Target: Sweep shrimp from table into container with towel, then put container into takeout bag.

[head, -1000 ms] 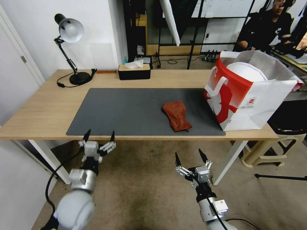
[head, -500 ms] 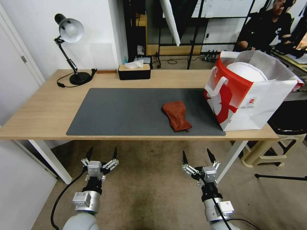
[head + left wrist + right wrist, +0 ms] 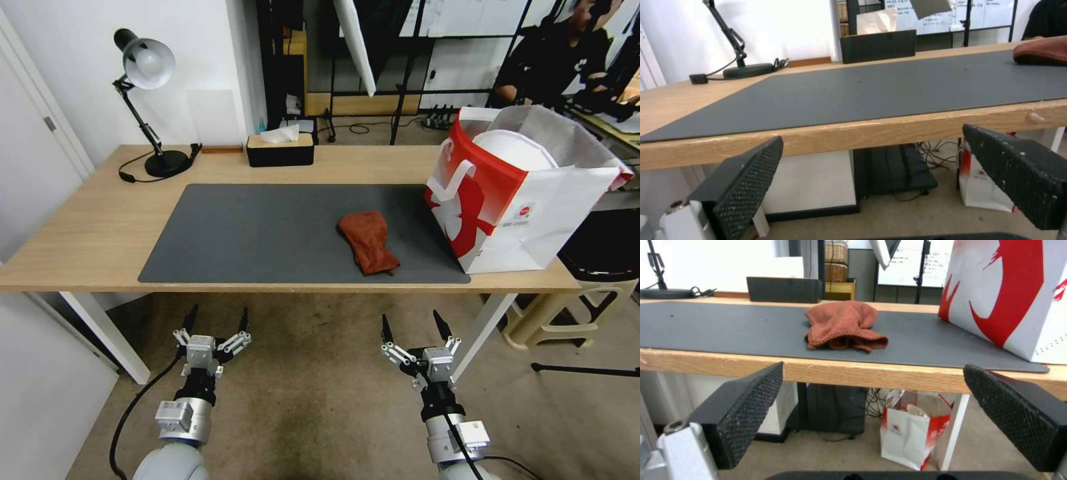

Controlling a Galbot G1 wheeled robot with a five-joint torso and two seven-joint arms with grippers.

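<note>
Left gripper (image 3: 217, 319) and right gripper (image 3: 410, 324) hang below the near table (image 3: 87, 233) edge, over the floor, both with fingers spread and holding nothing. Towel (image 3: 367, 241) lies crumpled on the grey mat (image 3: 267, 227), right of centre. Takeout bag (image 3: 507, 200) stands at the table's right end; the white container (image 3: 513, 148) sits inside it.

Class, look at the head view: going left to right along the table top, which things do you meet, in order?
Desk lamp → tissue box → towel → takeout bag, with the container inside it.
</note>
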